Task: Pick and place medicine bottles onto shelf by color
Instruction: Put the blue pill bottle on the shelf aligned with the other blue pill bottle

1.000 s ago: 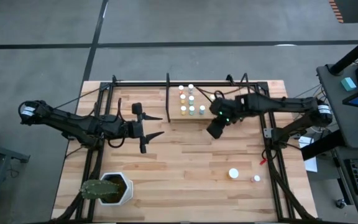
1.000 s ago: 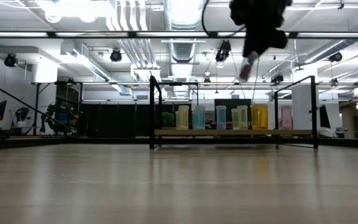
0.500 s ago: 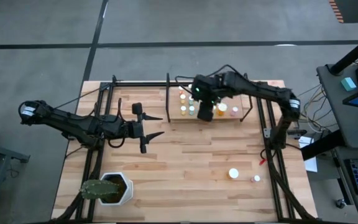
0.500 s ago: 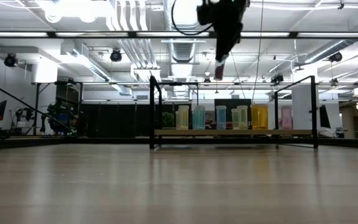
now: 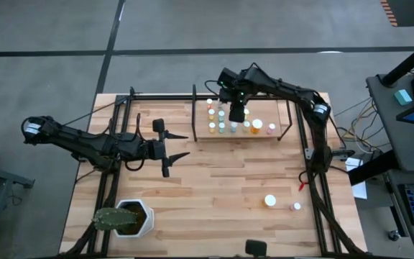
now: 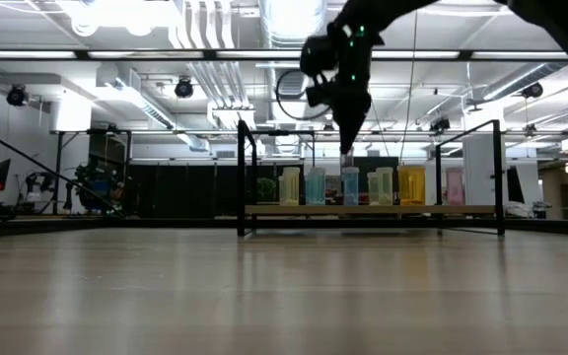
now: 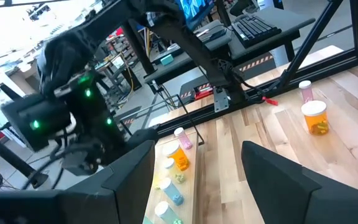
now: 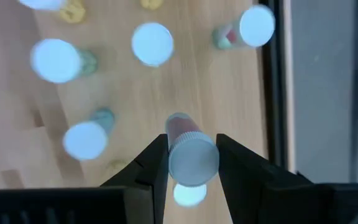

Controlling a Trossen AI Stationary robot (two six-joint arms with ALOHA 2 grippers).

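While the left tool sits released over the tabletop close by the shelf's left end, the right tool hangs over the bottles standing there, seen from above. Two more bottles stand near the tabletop's right edge, and a plant pot at the left corner. At table height, the right tool points down just above the row of bottles. Its wrist view shows the fingers clenched on a pale-capped pink bottle.
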